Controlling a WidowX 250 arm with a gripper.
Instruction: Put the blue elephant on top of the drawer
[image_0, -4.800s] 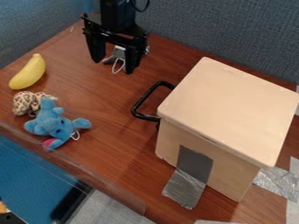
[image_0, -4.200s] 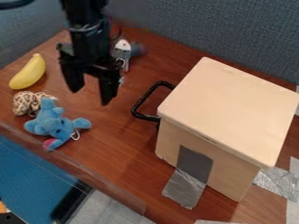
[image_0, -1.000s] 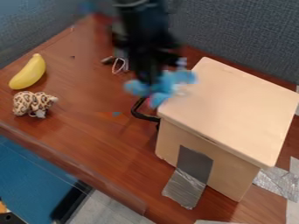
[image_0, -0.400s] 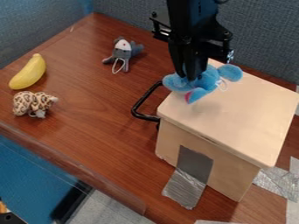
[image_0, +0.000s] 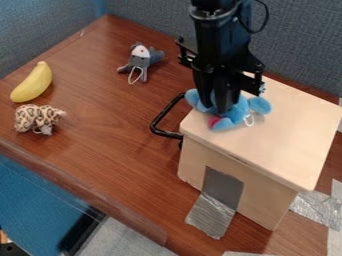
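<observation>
Blue elephant (image_0: 235, 116) lowered onto drawer (image_0: 280, 135), in gripper (image_0: 219, 109)

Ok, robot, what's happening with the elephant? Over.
End effector closed on blue elephant. Elephant at drawer top, handle side. Banana, spotted toy, grey toy off aside.

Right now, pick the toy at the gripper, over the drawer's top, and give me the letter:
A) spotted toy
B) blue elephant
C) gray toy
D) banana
B: the blue elephant is at the gripper, over the drawer's pale top.
</observation>
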